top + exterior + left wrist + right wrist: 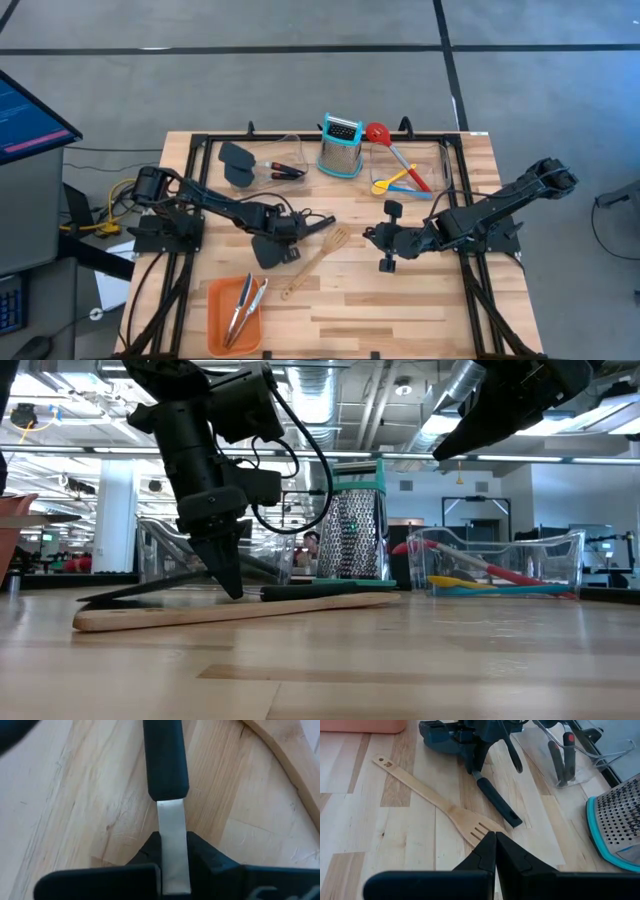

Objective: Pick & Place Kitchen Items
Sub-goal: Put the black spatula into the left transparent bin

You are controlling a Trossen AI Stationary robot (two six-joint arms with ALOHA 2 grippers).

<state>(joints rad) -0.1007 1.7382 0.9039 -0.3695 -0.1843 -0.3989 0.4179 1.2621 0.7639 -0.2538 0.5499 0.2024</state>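
a wooden slotted spatula (318,260) is laid flat on the surface (400,310), just beside a black spatula (285,240) with a steel neck. steel tongs (243,306) are held in the orange tray (218,300); a red slotted spoon (385,140) and small spoons are kept in a clear bin (440,170). the left end effector (172,865) is clamped on the black spatula's neck. the right end effector (495,852) is seen closed and empty.

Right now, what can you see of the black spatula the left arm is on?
The black spatula lies flat on the wooden table, just left of centre. It has a wide dark blade, a flat steel neck and a black handle pointing towards the table's middle. The left gripper is shut on the steel neck. The wooden slotted spatula lies close beside it; contact between them is unclear.
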